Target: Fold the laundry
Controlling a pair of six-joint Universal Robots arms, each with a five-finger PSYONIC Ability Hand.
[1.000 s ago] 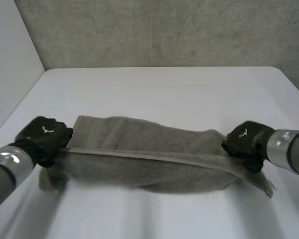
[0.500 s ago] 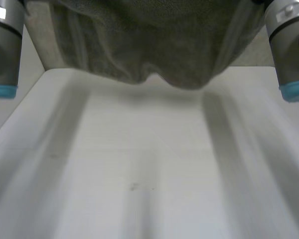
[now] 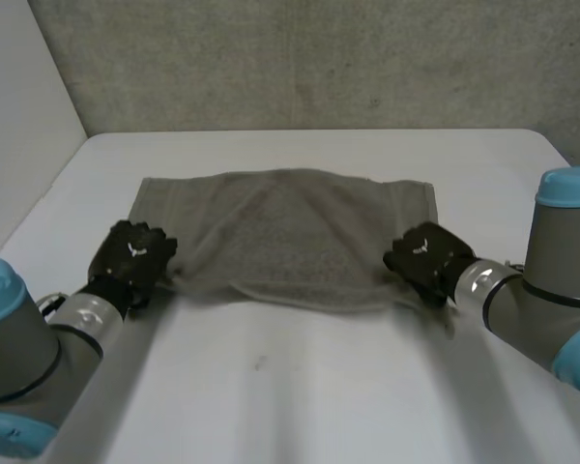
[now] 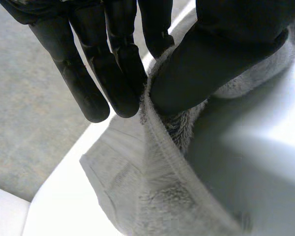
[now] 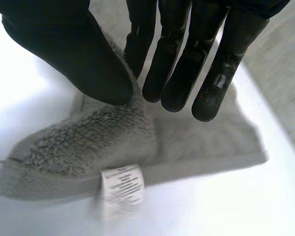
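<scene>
The grey towel [image 3: 290, 227] lies spread mid-frame on the white surface [image 3: 309, 387], its near edge pinched between thumb and fingers at both ends: left hand [image 3: 130, 253] at centre-left, right hand [image 3: 422, 256] at centre-right, probably so both corners travel together into a fold. How many layers each pinch holds is hidden; the label [image 5: 122, 184] by the right hand is unreadable.

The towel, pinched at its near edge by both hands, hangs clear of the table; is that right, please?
No: the head view shows the towel lying on the table, not hanging; left hand and right hand do pinch its near edge.
</scene>
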